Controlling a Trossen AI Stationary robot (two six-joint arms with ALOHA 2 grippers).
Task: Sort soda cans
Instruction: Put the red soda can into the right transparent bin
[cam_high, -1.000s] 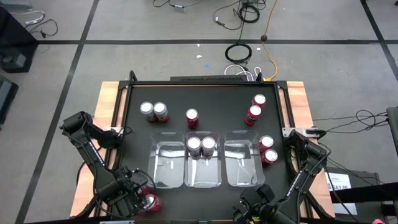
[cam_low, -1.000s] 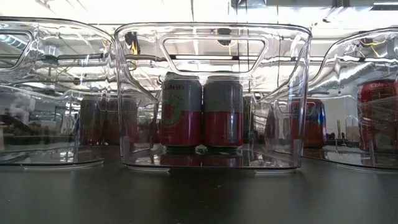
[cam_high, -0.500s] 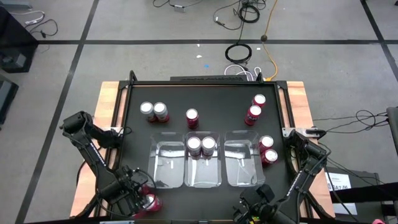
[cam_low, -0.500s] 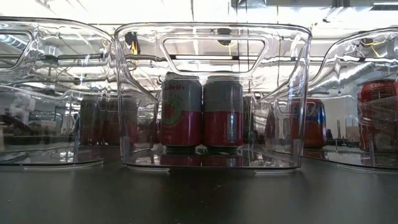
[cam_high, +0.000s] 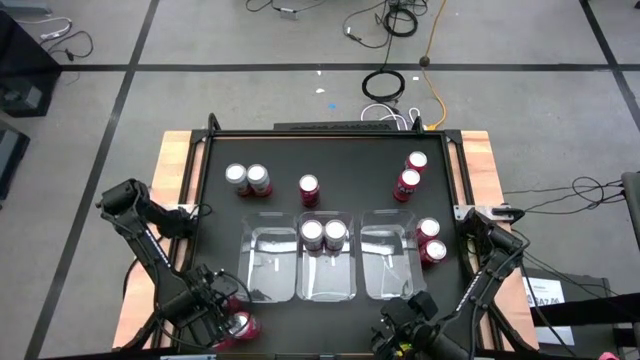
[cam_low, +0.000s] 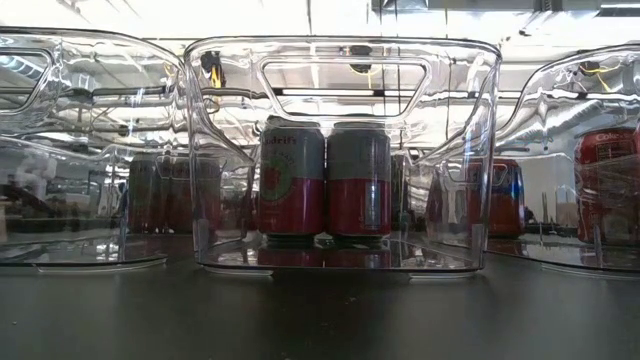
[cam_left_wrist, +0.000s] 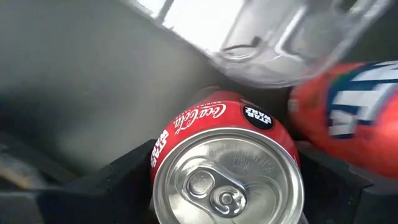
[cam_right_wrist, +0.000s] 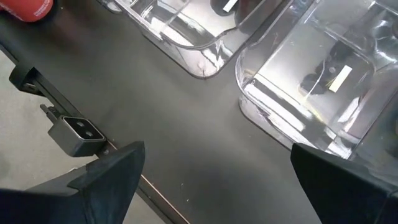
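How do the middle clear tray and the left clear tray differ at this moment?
The middle clear tray holds two soda cans standing upright side by side at its far end; the left clear tray holds none. In the low view the middle tray faces the camera squarely, while the left tray shows only partly at the picture's edge. Both are transparent, rectangular and stand side by side on the black table.

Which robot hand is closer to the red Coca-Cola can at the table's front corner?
Left. The left gripper straddles the Coca-Cola can; the right gripper is far across the table.

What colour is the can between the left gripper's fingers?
Red, a Coca-Cola can with white script; clearest in the left wrist view.
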